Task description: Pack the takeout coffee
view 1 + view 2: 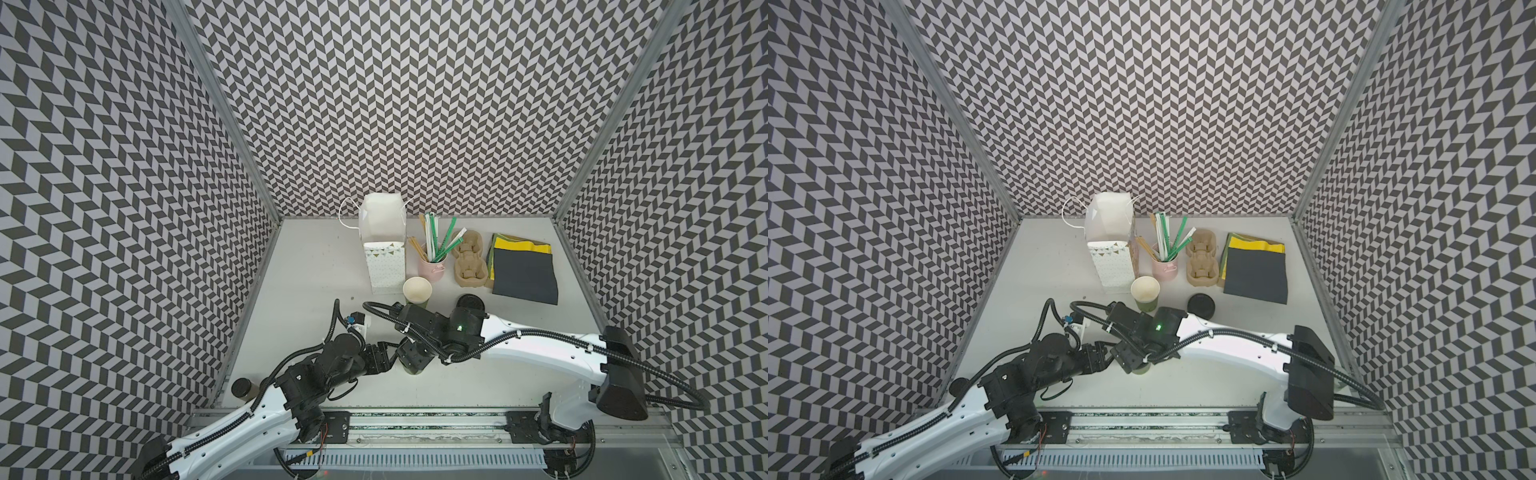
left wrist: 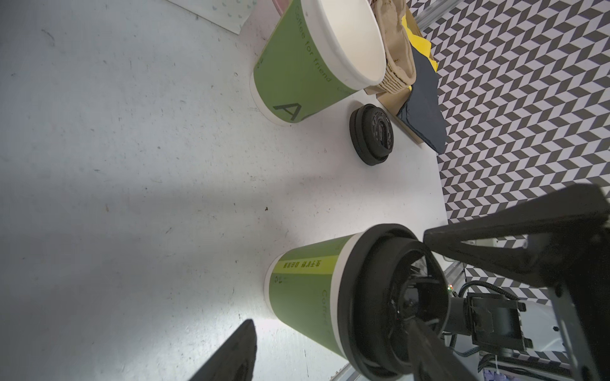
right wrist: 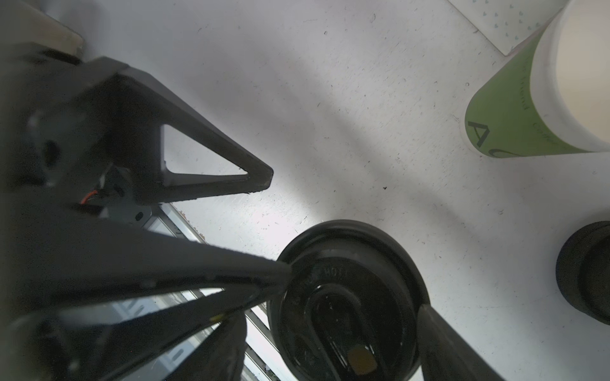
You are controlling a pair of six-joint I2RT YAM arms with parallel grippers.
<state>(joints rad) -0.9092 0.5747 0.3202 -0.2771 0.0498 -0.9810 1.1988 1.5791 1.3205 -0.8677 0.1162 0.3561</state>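
Observation:
The takeout coffee (image 2: 307, 297) is a green paper cup with a black lid (image 3: 346, 297), upright near the table's front middle. In both top views only its green foot (image 1: 415, 372) (image 1: 1142, 370) shows under the grippers. My right gripper (image 3: 333, 313) hangs over it, open, its jaws either side of the lid with a bright gap on one side. My left gripper (image 2: 331, 321) comes in from the left, open. One of its fingers (image 2: 425, 349) lies across the lid's rim. The other finger (image 2: 231, 356) is low, just clear of the cup's wall.
Behind stand a twin green cup without a lid (image 1: 417, 291), a stack of black lids (image 1: 469, 301), a white paper bag (image 1: 384, 249), a pink cup of straws (image 1: 432, 266), a cardboard cup carrier (image 1: 469, 262) and napkins (image 1: 523, 270). The two arms meet closely over the lidded cup.

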